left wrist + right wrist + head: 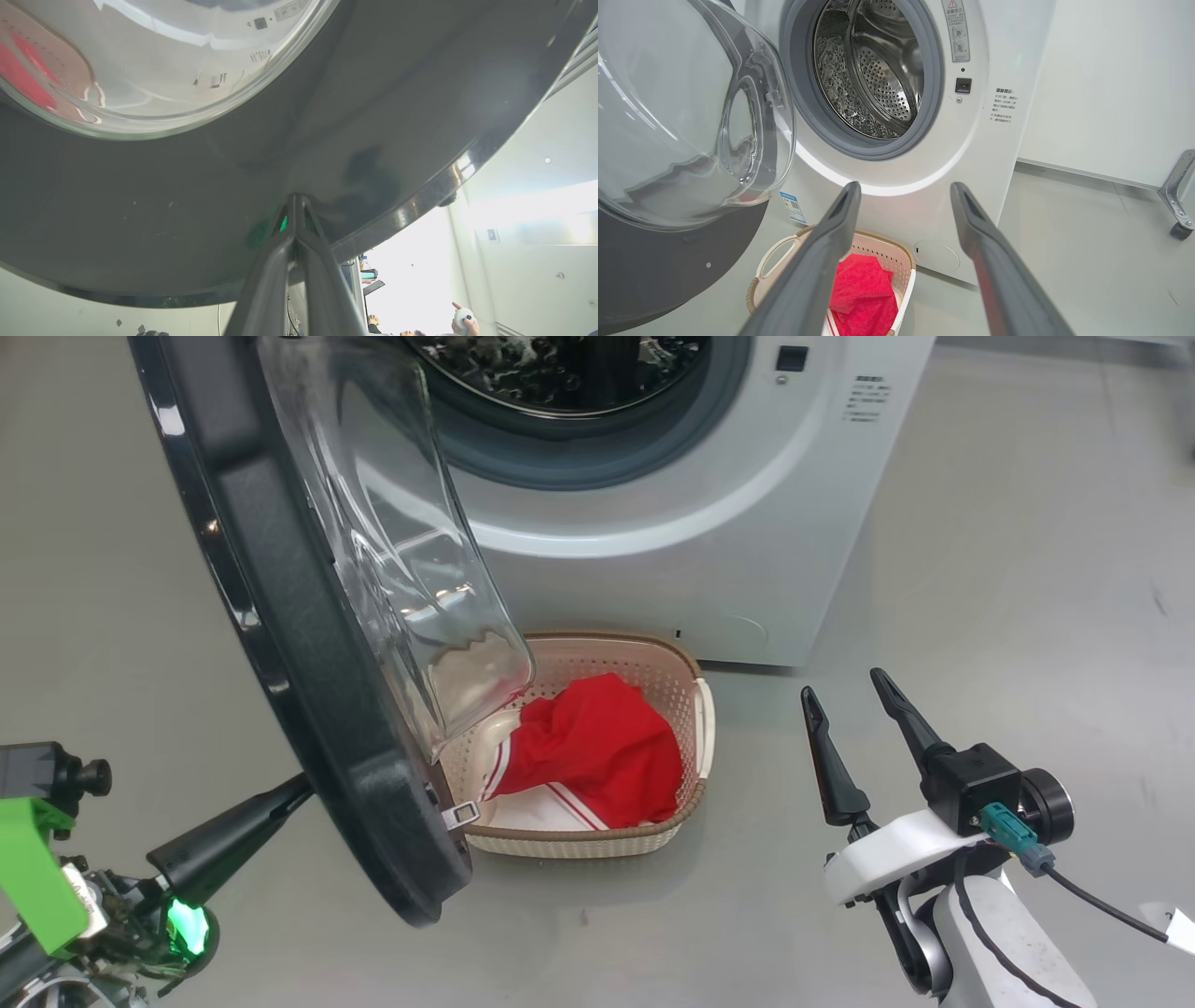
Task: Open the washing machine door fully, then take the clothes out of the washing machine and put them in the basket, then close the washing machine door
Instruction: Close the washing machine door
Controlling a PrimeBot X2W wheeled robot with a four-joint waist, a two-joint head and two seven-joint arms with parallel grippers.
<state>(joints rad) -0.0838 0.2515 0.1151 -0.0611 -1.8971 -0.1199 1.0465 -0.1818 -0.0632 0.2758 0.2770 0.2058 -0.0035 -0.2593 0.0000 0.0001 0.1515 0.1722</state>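
The washing machine door (pixel 308 644) stands swung open, black rim toward me, its clear glass bowl (pixel 668 116) bulging toward the washing machine (pixel 700 523). My left gripper (pixel 294 791) is shut; in the left wrist view its tips (pixel 295 198) press the glossy outer face of the door (pixel 187 210), holding nothing. The steel drum (pixel 873 70) looks bare. The red clothes (pixel 607 747) with white striped trim lie in the cream basket (pixel 579 845) on the floor below the opening. My right gripper (pixel 845 691) hangs open to the basket's right, fingers spread and pointing at the machine (pixel 906 186).
Grey floor spreads to the right of the basket and the machine. A metal leg on a caster (pixel 1178 196) stands by the white wall at far right. A person's hand holding a white device (pixel 465 322) shows in the background of the left wrist view.
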